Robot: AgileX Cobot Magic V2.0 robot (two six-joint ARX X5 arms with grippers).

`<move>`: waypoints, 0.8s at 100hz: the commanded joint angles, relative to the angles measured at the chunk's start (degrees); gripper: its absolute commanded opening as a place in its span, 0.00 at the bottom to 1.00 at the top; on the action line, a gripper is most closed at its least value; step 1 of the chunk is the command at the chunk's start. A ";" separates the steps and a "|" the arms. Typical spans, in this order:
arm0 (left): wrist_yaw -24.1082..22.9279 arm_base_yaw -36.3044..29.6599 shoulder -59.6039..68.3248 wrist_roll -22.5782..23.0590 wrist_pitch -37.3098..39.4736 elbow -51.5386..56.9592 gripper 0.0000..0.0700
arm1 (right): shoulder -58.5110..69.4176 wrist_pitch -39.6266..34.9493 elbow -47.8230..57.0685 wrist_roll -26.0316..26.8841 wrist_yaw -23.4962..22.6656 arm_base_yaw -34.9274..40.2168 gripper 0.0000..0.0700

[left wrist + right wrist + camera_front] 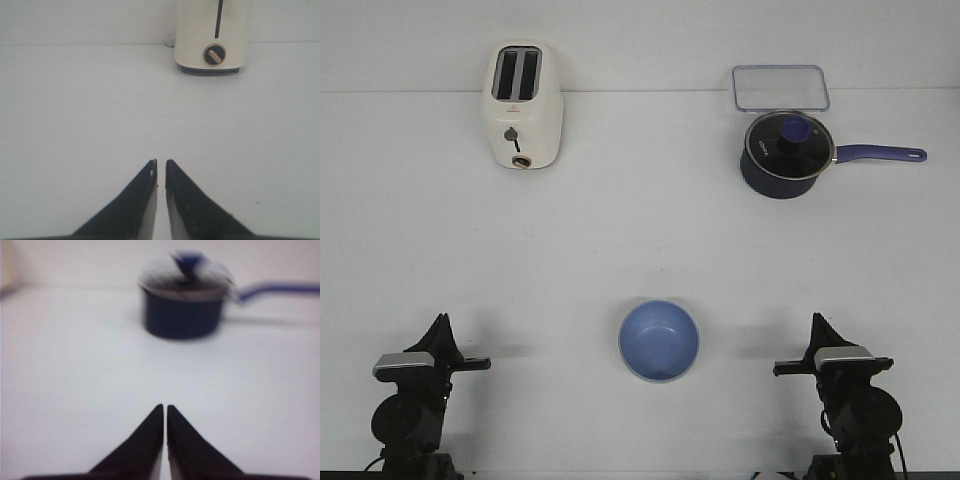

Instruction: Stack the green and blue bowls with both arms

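The periwinkle blue bowl (659, 341) sits upright on the white table near the front, midway between my two arms. No green bowl shows in any view. My left gripper (442, 320) rests at the front left, shut and empty, well left of the bowl; in the left wrist view (161, 161) its tips point over bare table toward the toaster. My right gripper (817, 319) is moving above the table at the front right, shut and empty, well right of the bowl; in the right wrist view (165, 406) it points toward the saucepan. The bowl is out of both wrist views.
A cream toaster (522, 104) stands at the back left and shows in the left wrist view (212, 35). A dark navy saucepan (783, 155) with a glass lid and a long handle stands at the back right, blurred in the right wrist view (182, 296). A clear rectangular container (780, 87) lies behind it.
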 commanded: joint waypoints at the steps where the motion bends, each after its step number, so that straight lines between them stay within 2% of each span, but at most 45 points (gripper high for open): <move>1: 0.09 0.15 -0.07 0.96 0.79 -1.16 0.02 | -1.42 1.38 -1.20 -1.16 -0.46 -0.35 0.02; 15: 0.09 0.15 -0.07 0.96 0.79 -1.16 0.02 | -3.72 2.38 -4.35 -1.44 0.15 -0.44 0.02; 80: 0.09 0.15 -0.07 0.96 0.94 -1.16 0.02 | -4.35 4.59 -4.31 -1.05 0.96 -0.39 0.02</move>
